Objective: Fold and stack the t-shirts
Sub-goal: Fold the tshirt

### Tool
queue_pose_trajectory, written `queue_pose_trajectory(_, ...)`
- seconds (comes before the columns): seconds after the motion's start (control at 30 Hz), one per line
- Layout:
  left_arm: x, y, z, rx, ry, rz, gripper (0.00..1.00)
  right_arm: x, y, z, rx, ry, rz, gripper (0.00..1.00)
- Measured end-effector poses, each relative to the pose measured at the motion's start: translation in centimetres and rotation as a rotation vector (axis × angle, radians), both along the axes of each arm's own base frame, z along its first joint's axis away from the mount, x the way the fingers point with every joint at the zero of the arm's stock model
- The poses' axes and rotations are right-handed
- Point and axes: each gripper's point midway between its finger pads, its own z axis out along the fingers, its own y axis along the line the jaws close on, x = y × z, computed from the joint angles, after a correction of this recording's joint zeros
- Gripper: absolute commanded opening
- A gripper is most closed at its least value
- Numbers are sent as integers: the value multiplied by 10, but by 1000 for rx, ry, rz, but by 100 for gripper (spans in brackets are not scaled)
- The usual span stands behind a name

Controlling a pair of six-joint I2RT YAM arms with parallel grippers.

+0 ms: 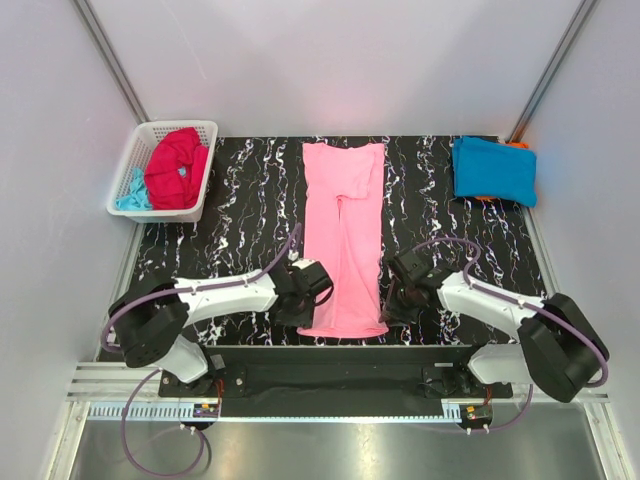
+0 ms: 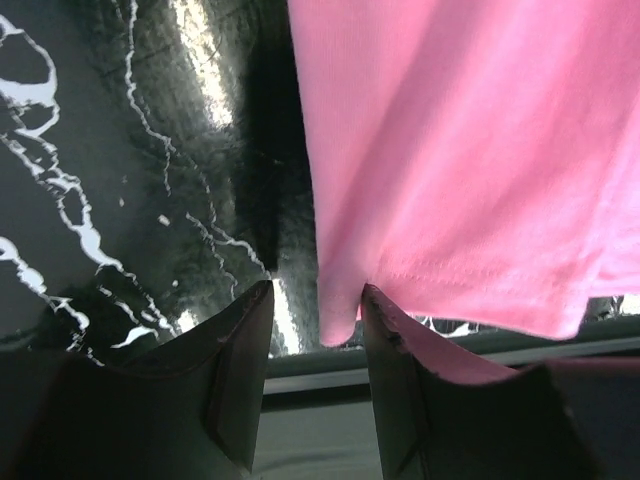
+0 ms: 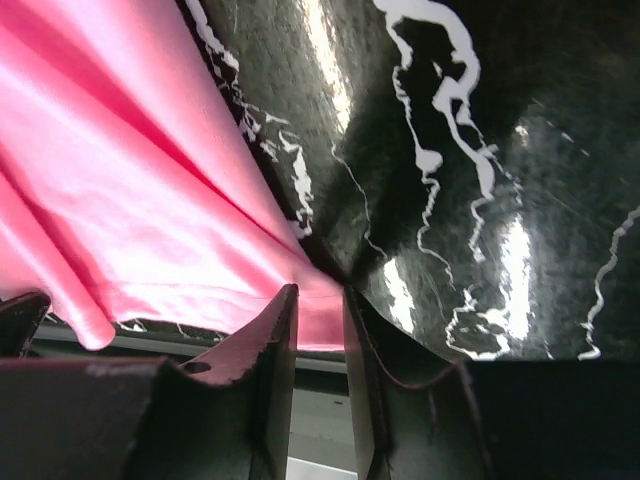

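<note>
- Fingers (image 2: pixel 240 350) of the left gripper (image 2: pixel 317 300) stand apart. The near-left hem corner of the light pink t-shirt (image 2: pixel 460 150) sits in the gap. It lies against one finger and bare space shows beside the other, so nothing is pinched there.
- Fingers (image 3: pixel 275 340) of the right gripper (image 3: pixel 320 300) stand closer together, leaving a narrow slot with the shirt's near-right hem corner in it. Whether they clamp the cloth I cannot tell.
- The cloth looks thin, light and limp. It should sag and crease wherever it is unsupported, and it could slide out of a shallow pinch.
- The two hem corners seem the right places to hold. Each bite should go deep enough to catch every layer, and both sides should lift evenly.
- The pink shirt lies flat in the middle of the black marbled table (image 1: pixel 250 200), between the two arms, with its sides folded in to make a narrow strip.
- Its long axis runs straight away from the arms, with the hem at the near edge and the shoulder end at the far edge.
- At the far right corner a folded bright blue shirt (image 1: pixel 493 168) rests on an orange one (image 1: pixel 484 199), well apart from the grippers.
- At the far left the white basket (image 1: pixel 135 165) holds the crimson shirt (image 1: pixel 178 165) and the pale aqua one (image 1: pixel 130 195), both crumpled.
</note>
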Motion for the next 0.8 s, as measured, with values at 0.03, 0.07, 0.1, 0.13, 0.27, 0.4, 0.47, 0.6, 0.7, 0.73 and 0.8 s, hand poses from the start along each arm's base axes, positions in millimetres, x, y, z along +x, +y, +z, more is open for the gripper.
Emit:
queue_pose_trajectory(0.03,0,0,3,-4,-3,-5,46,-1,-1,2,-1,-3,0,33)
queue_pose_trajectory(0.07,0,0,6,-14,-9,-10,46,-1,-2,6,4,-12,1,34)
queue_pose_trajectory(0.1,1,-2,10,-30,-17,-17,46,-2,-1,9,11,-20,3,35)
queue_pose_trajectory(0.13,1,-4,15,-51,-28,-27,46,-1,-1,13,22,-35,5,35)
queue_pose_trajectory(0.27,4,-16,34,-145,-67,-57,46,3,3,28,63,-88,7,35)
queue_pose_trajectory(0.4,3,-16,39,-186,-87,-68,50,4,4,31,72,-97,7,48)
queue_pose_trajectory(0.47,0,-10,39,-190,-95,-60,54,4,4,31,72,-93,3,66)
queue_pose_trajectory(0.6,-4,3,34,-205,-115,-16,62,-4,0,28,74,-105,8,73)
queue_pose_trajectory(0.7,-8,14,25,-224,-119,37,65,-9,-8,31,97,-151,-13,72)
queue_pose_trajectory(0.73,-7,17,25,-239,-126,59,65,-10,-9,33,110,-167,-22,70)
queue_pose_trajectory(0.8,-3,23,19,-283,-128,119,66,-10,-8,37,141,-194,-36,68)
